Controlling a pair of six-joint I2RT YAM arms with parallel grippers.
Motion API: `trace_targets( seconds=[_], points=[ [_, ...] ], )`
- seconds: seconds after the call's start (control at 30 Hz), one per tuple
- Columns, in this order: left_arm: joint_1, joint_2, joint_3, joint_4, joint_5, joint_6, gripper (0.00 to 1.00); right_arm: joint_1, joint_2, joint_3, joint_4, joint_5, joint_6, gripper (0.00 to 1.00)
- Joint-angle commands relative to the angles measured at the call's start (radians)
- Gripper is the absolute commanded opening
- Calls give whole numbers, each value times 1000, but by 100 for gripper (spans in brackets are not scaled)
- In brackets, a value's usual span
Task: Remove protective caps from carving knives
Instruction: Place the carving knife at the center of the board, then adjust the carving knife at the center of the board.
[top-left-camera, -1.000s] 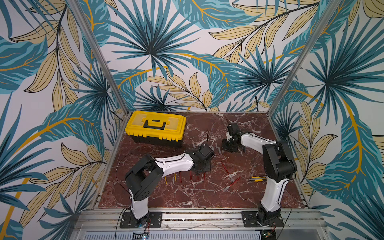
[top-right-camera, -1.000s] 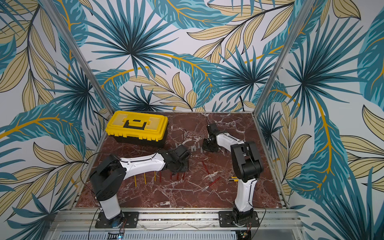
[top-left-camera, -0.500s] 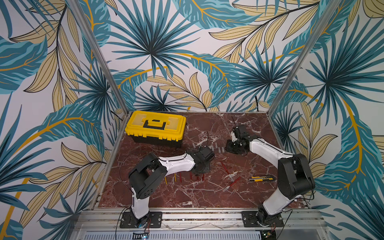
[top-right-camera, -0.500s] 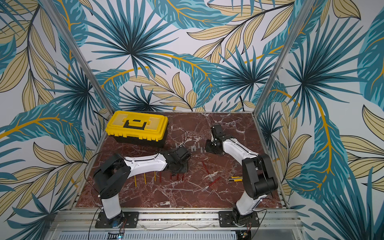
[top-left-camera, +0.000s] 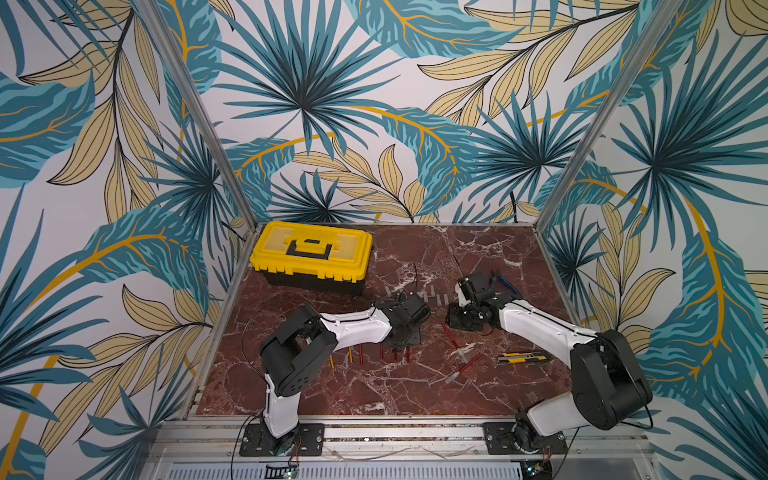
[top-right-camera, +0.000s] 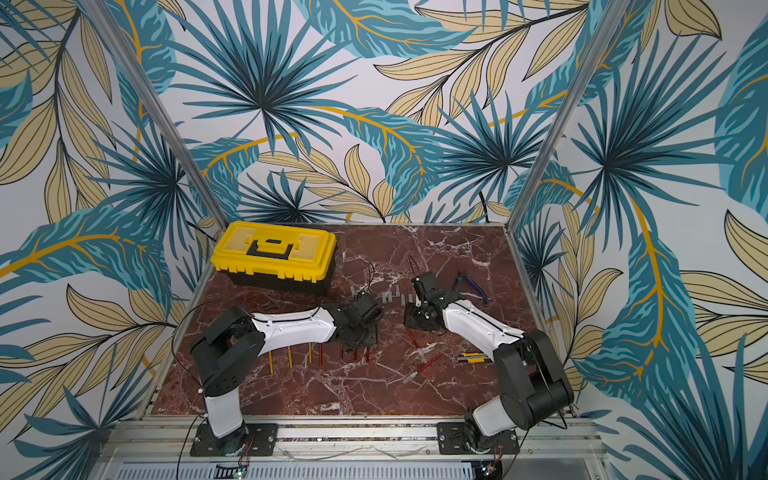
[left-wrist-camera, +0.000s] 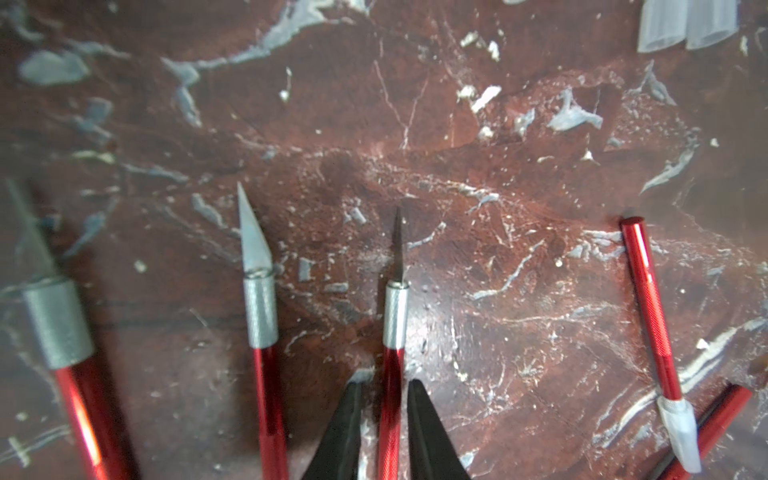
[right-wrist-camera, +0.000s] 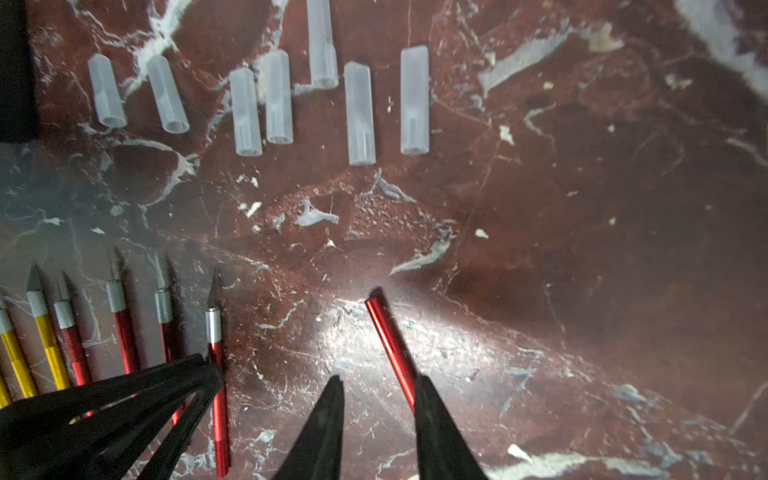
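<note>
- Easing toward the front edge of the table, the right gripper has come forward from its spot of a second ago. Its arm's elbow has swung down from upright toward the front right corner.
- We see its jaws narrowly parted and holding nothing; a red knife lies against the inner face of one finger.
- That knife wears its cap on the end nearer the front edge.
- The left gripper has barely shifted over the same second. It hangs low near the table's middle, jaws slightly apart, straddling one red handle with a gap on either side.
- That handle belongs to the row of carving knives: seven bare blades side by side, tips toward the back edge, yellow handles nearer the left edge.
- Seven loose protective caps lie in a ragged line behind them.
- A second red knife lies askew farther toward the front edge, capped at its front end.
- A yellow toolbox fills the back left corner. Blue-handled pliers lie behind the right wrist, and a utility knife lies beside the right arm.
- We note bare marble along the front edge, and more between the toolbox and the right edge.
</note>
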Motion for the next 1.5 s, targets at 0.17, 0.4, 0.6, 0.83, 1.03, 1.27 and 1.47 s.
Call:
trace_targets(
  seconds=[0.17,0.4,0.6,0.83,1.03,1.27,1.47],
  points=[
    [7,-7,-33,-28,-20,-14,23,36,67,-23,37,35,7,32],
    [6,-97,-35,-27,-18,-13,25,37,165,41,33,26,-19,32],
    [6,-182,-45,-40,-36,-6,27,41,206,76,33,-3,-28,31],
    [8,-227,-44,-57,-60,3,27,102,217,79,74,-74,-34,29],
    [9,-224,-44,-58,-60,6,27,138,204,53,107,-130,1,29],
    [12,-201,-21,-59,-53,26,27,143,58,-9,100,-129,20,29],
    [23,-137,36,-60,-28,50,27,143,-111,-92,29,-94,39,17]
  ],
)
